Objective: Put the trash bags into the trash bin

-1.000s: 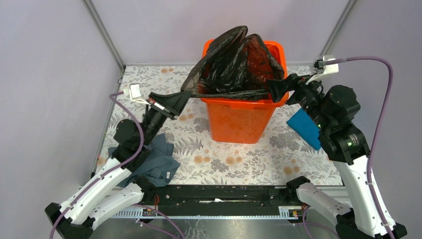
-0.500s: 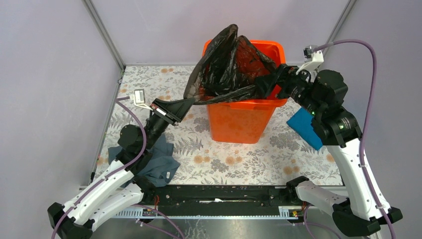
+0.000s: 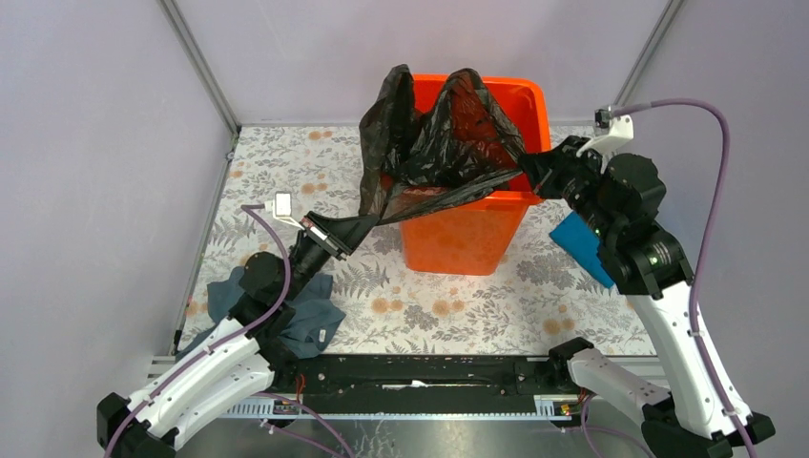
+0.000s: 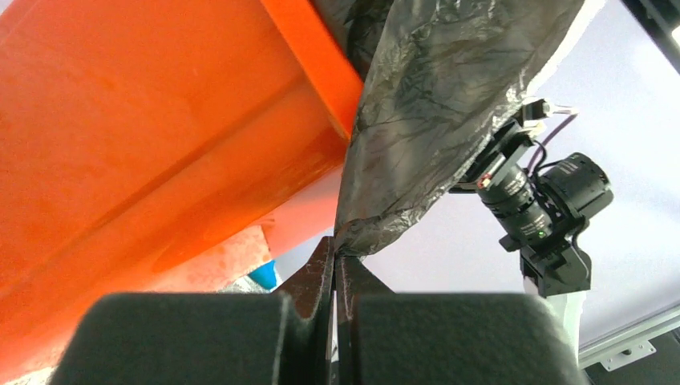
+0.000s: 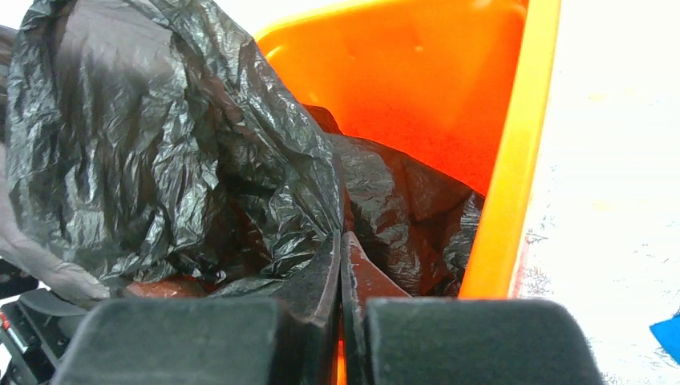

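Observation:
The orange trash bin [image 3: 465, 232] stands at the back middle of the table. A black trash bag [image 3: 431, 129] bulges out of its mouth and spills over the left rim. From there a taut strip runs down to my left gripper [image 3: 355, 229], low beside the bin's left wall. In the left wrist view that gripper [image 4: 336, 250] is shut on the trash bag's [image 4: 449, 104] edge, under the trash bin's [image 4: 160, 144] rim. My right gripper [image 3: 530, 176] sits at the right rim. It [image 5: 341, 237] is shut, pinching a fold of the trash bag [image 5: 168, 136] inside the trash bin [image 5: 513, 160].
A grey-blue cloth [image 3: 291, 310] lies crumpled under my left arm near the front left. By the right arm, a bright blue cloth [image 3: 580, 246] lies on the floral table cover [image 3: 458, 305]. Metal frame posts and grey walls close in the back and sides.
The left gripper has pulled the bag's left side down and toward the front, over the left rim. The bag sits lower. The right gripper has shifted slightly at the right rim and its jaws have shut.

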